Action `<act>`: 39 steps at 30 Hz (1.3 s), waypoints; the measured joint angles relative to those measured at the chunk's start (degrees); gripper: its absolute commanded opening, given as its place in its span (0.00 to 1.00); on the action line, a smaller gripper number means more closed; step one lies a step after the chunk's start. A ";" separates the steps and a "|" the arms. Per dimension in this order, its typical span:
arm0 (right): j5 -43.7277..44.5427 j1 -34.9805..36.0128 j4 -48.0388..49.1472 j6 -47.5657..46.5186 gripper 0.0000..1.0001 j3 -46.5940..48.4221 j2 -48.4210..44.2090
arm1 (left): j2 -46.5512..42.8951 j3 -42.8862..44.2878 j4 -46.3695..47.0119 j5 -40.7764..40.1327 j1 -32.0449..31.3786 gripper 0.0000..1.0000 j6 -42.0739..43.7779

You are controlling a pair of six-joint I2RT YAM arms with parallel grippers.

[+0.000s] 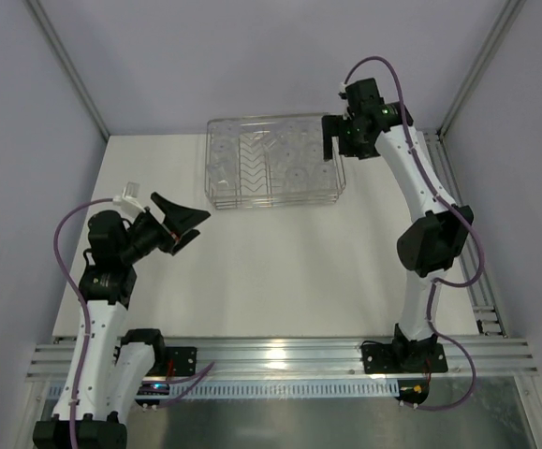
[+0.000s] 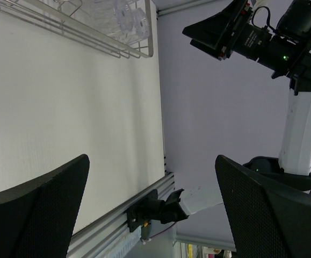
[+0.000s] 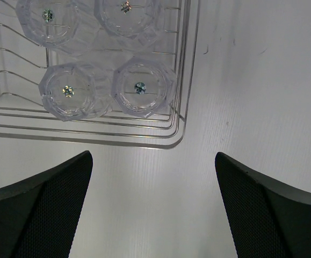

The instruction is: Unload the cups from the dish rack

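Resting on a white table [image 1: 271, 271], pale walls [image 1: 252, 56] around, the dish rack [image 1: 271, 203] runs left-to-right — left gripper [image 2: 152, 158] and right gripper [image 3: 153, 156] spread, empty.

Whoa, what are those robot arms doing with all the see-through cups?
Two robot arms are getting ready to take the clear cups out of a wire dish rack. The cups in view all sit in the rack, and neither claw holds one. The right claw hangs open by a corner of the rack, looking down at the nearest cups. The left claw is open too, over the bare table and away from the rack.
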 measured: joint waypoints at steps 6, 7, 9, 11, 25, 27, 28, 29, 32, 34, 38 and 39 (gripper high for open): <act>3.04 2.93 -0.15 -0.68 0.98 3.58 5.92 | -0.76 0.00 -2.84 -0.48 0.02 1.00 1.66; 3.45 3.15 -0.11 -0.68 0.98 3.96 6.71 | -0.90 0.00 -3.26 -0.50 0.00 1.00 2.01; 4.37 3.50 -0.26 -0.66 0.98 4.09 8.13 | -1.11 0.00 -4.00 -0.72 0.00 1.00 2.45; 5.16 3.69 -0.39 -0.63 0.98 3.91 8.72 | -1.22 0.00 -4.59 -0.92 0.02 1.00 2.84; 5.92 10.71 4.57 0.26 0.98 -15.04 -12.22 | 18.86 21.33 -9.97 -19.93 0.02 0.95 16.98; 5.79 12.48 5.07 0.76 0.98 -17.94 -16.11 | 23.54 24.57 -10.01 -22.51 -0.07 0.94 19.52; 5.73 13.14 5.35 1.09 0.98 -19.21 -17.53 | 25.75 25.70 -10.01 -24.02 -0.28 0.94 20.65; 5.66 13.84 5.46 1.60 0.98 -20.83 -19.21 | 27.93 26.53 -10.10 -25.77 -0.79 0.94 21.81; 5.66 15.30 5.62 3.17 0.98 -25.90 -23.89 | 34.12 28.98 -10.71 -30.69 -3.96 0.95 24.61; 5.68 16.13 5.84 4.15 0.98 -29.46 -26.93 | 38.51 31.30 -11.43 -34.77 -7.50 0.95 26.38; 5.66 17.27 6.23 6.05 0.98 -36.30 -32.57 | 45.81 35.85 -11.85 -41.51 -14.53 0.95 28.72; 5.70 17.44 6.51 6.67 0.98 -38.95 -34.84 | 46.88 36.65 -11.82 -42.84 -15.72 0.95 29.11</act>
